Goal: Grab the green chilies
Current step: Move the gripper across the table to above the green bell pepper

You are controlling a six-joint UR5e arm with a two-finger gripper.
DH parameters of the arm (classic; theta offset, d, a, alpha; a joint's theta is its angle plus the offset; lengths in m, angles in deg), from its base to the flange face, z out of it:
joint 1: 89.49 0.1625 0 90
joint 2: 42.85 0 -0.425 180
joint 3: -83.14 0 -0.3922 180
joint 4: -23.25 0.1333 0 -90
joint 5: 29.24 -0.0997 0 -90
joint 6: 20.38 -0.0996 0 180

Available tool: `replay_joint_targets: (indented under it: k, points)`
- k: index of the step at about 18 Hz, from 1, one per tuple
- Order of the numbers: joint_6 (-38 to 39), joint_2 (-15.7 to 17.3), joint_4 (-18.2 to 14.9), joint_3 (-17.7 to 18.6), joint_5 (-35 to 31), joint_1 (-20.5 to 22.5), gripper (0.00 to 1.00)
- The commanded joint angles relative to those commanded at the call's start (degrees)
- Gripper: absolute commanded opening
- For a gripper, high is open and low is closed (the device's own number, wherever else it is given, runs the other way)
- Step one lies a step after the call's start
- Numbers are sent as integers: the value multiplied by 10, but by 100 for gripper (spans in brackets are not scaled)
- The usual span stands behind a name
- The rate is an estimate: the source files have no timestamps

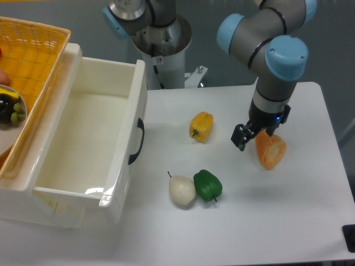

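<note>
Now | white bin: bare | green chilies: on table

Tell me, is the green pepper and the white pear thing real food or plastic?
Both look like toys. The green pepper has a soft, dull sheen, so probably smooth plastic. The white pear-shaped item touching it looks smooth with a soft sheen, likely plastic too, though foam or rubber can't be ruled out.

High front view over table
</note>
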Motion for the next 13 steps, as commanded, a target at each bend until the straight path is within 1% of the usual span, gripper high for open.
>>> replay_joint_targets:
  k: [1, 3, 5, 8, 11, 13]
  points:
    - [0, -1, 1, 7, -1, -1, 100]
    - [16, -8, 0, 10, -1, -11, 100]
    - [23, -23, -1, 10, -1, -21, 100]
    - [62, -39, -1, 11, 1, -41, 100]
    - [90, -56, 0, 8, 0, -47, 100]
    - [91, -70, 1, -3, 1, -48, 100]
